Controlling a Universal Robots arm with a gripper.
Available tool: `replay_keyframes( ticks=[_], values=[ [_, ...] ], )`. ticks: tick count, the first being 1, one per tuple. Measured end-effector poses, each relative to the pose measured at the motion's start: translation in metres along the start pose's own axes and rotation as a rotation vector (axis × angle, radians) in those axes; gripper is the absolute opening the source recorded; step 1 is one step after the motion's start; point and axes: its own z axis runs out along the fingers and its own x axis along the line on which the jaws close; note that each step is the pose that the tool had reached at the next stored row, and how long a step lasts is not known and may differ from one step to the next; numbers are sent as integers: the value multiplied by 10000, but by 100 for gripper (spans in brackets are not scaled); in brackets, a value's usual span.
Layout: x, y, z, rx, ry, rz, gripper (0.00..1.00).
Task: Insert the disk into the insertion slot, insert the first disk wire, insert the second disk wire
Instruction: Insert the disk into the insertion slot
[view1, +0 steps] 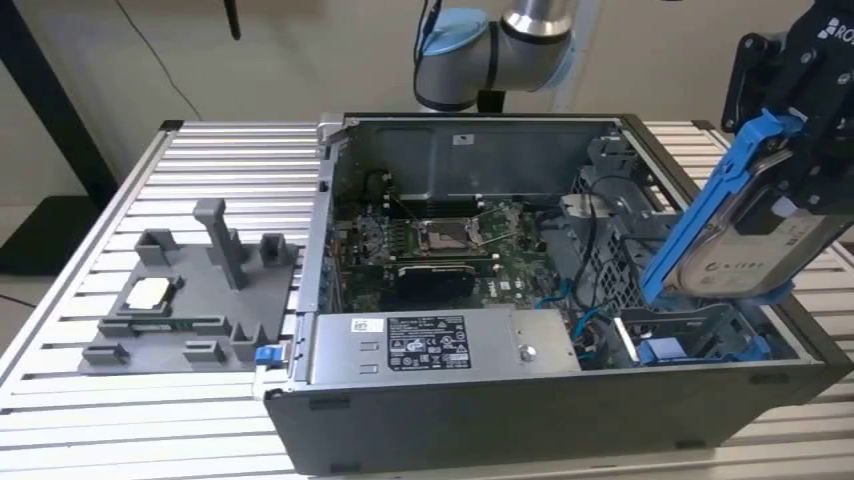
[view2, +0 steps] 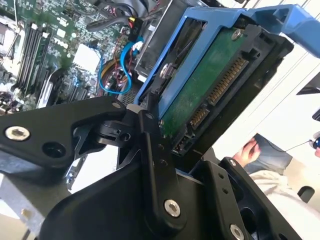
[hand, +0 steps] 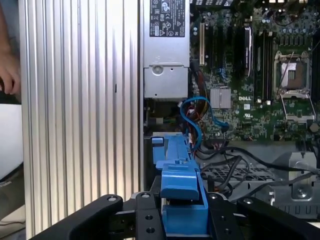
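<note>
I've got the tool (view1: 798, 120) clamped on the disk (view1: 747, 250), seemingly by its blue frame edges: stiff, probably weighty, circuit side fragile.

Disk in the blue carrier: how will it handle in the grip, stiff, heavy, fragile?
Probably rigid: the disk is held tilted by the end effector without visible sag. Its metal body suggests it is heavy for its size. The exposed circuit board looks fragile to knocks.
</note>
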Motion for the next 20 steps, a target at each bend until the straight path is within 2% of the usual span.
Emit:
replay_keyframes(
  ticks=[6,10,13,20],
  values=[
    [-2,-54,103,1,-13,1,33],
    [-2,-56,150,-2,-142,-3,33],
    [-3,-57,201,-3,-197,-5,33],
    [-4,-63,329,13,-217,-6,33]
  ],
)
